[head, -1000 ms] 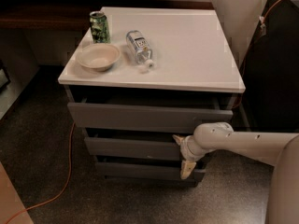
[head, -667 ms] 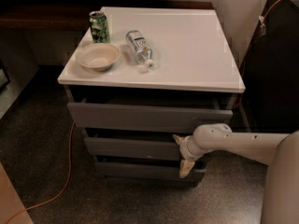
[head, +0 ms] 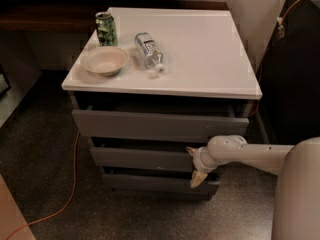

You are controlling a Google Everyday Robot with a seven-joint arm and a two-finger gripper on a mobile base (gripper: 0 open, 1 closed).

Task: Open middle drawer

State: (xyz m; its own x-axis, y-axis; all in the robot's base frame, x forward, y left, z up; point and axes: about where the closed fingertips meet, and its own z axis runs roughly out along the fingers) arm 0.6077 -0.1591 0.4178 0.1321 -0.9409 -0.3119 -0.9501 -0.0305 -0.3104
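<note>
The middle drawer point(head: 142, 159) is the second grey front of the white-topped cabinet point(head: 210, 79). A dark gap shows above its top edge. My gripper point(head: 193, 164) is at the right end of this front, reaching in from the right on a cream arm. Its fingers are spread vertically. The upper fingertip point(head: 189, 149) is at the front's top edge and the lower fingertip point(head: 196, 179) hangs below its bottom edge, so the jaws straddle the front. I cannot tell whether they press on it.
The top drawer front point(head: 155, 126) juts out furthest and the bottom front point(head: 150, 183) sits below. On the cabinet top are a green can point(head: 106, 29), a cream bowl point(head: 104, 60) and a lying plastic bottle point(head: 148, 50). An orange cable point(head: 70, 194) runs over the floor at the left.
My gripper has shifted slightly down at the middle drawer front. The drawer fronts look about the same.
</note>
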